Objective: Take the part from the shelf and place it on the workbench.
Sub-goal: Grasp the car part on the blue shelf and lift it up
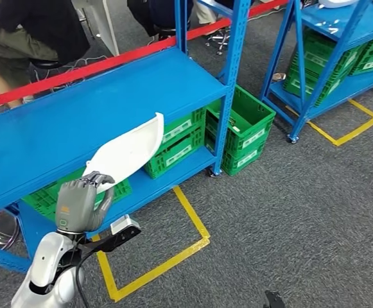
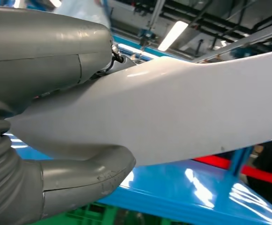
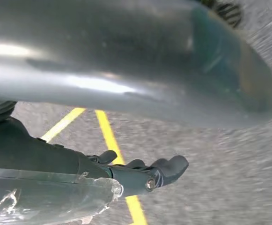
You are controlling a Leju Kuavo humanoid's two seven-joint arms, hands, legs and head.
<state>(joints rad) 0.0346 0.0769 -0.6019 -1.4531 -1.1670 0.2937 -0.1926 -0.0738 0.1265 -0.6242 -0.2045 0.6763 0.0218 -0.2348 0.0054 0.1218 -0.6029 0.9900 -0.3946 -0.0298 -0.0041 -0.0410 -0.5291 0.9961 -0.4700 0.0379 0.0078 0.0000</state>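
The part is a long, curved white shell, lifted just in front of the blue shelf board and tilted up to the right. My left hand grips its lower left end, fingers curled over the edge. In the left wrist view the white part runs across the picture, clamped between the grey thumb and the fingers on its other side. My right hand hangs over the grey carpet, its dark fingers stretched out with nothing in them.
Green crates stand under and beside the shelf. A second blue shelf with more green crates is at the right. Yellow tape marks squares on the carpet. A person sits behind the shelf, past a red bar.
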